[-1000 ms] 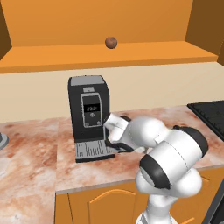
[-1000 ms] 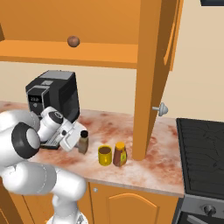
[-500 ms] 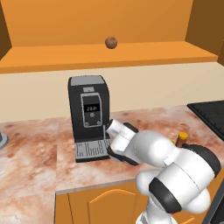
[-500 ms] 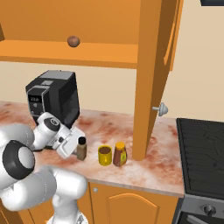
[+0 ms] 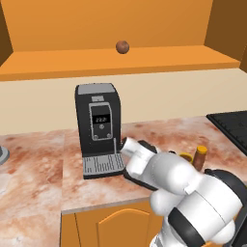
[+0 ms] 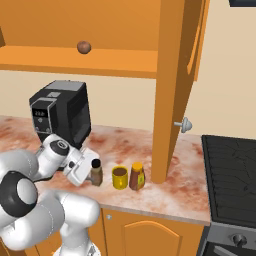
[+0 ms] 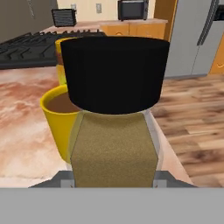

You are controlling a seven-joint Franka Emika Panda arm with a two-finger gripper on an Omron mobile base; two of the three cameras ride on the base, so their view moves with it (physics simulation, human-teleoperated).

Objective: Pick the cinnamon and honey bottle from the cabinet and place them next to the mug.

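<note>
Now the gripper (image 6: 89, 172) is low over the counter (image 6: 165, 192) and its jaws are pinching the cinnamon jar (image 6: 96, 172), which has come down and toward the mug within the last second; in the hand view the black cap and the tan label are right in front, and no writing can be read on the label. Just beyond the jar, at about 10 o'clock in the hand view, stands the yellow mug (image 7: 59, 118) with dark liquid inside. In the right base view the honey bottle (image 6: 137, 176) stands at 3 o'clock of the mug, already on the counter, so I judge only the release of the cinnamon remains. Farther back, the coffee machine (image 5: 98, 129) shows small digits I cannot read. Farthest, a round brown ball (image 5: 122, 47) lies on the cabinet (image 5: 72, 62) shelf.
</note>
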